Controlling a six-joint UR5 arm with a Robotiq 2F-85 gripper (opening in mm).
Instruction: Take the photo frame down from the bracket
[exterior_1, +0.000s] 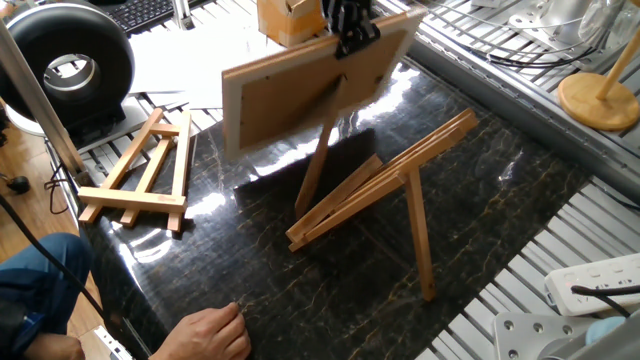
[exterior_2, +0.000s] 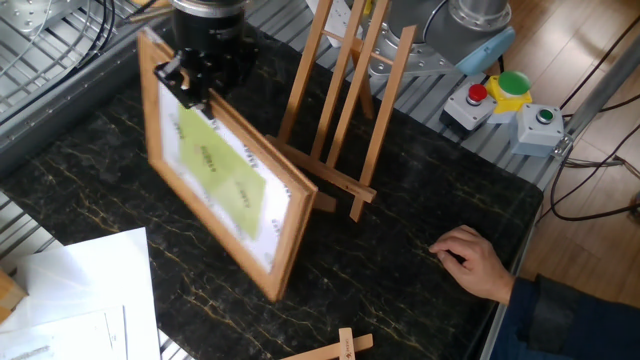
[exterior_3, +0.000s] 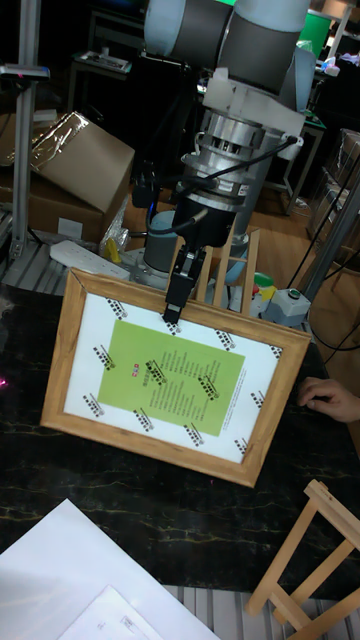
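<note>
The photo frame (exterior_1: 290, 100) hangs tilted from my gripper (exterior_1: 350, 42), which is shut on its top edge. Its tan back and strut leg (exterior_1: 318, 170) face one fixed view. Its green printed sheet faces the other fixed view, photo frame (exterior_2: 225, 180), below the gripper (exterior_2: 190, 85). The bracket (exterior_1: 385, 185) stands on the dark marble mat just behind the frame. Its slats, bracket (exterior_2: 335, 100), rise close beside the frame's edge. In the tall view the photo frame (exterior_3: 175, 380) hides most of the bracket (exterior_3: 235, 280), and the gripper (exterior_3: 175, 310) clamps the top rail.
A smaller folded easel (exterior_1: 140, 175) lies at the mat's left edge. A person's hand (exterior_2: 475, 260) rests on the mat near the front. White paper (exterior_2: 80, 290) lies by one corner, and a button box (exterior_2: 500, 100) sits behind the bracket.
</note>
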